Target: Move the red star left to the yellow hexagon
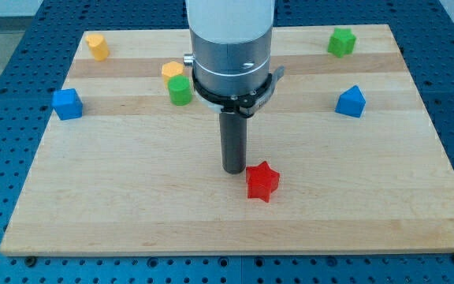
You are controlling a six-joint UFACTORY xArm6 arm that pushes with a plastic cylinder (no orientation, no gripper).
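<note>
A wooden worktop [132,197] on a blue perforated bench carries seven small coloured blocks. Nearest the left edge sits a blue block [67,103], roughly house-shaped. Above it, near the top-left corner, lies a yellow heart-shaped block. Further right, the yellow hexagon sits just behind a green cylinder [180,90]; the two appear to touch.

At centre the arm's grey housing [232,47] comes down from the top edge and ends in a dark rod. My tip [234,170] rests on the worktop, close against the upper-left side of the red star [262,181]; whether they actually touch cannot be told. The arm carries no hand, only this rod, so nothing is grasped.

The red star lies slightly right of centre, toward the bottom edge, well apart from the yellow hexagon.

On the right half, a green block [341,42] with a notched outline sits near the top edge, and a second blue block [351,102], this one triangular, lies below it toward the right edge.
</note>
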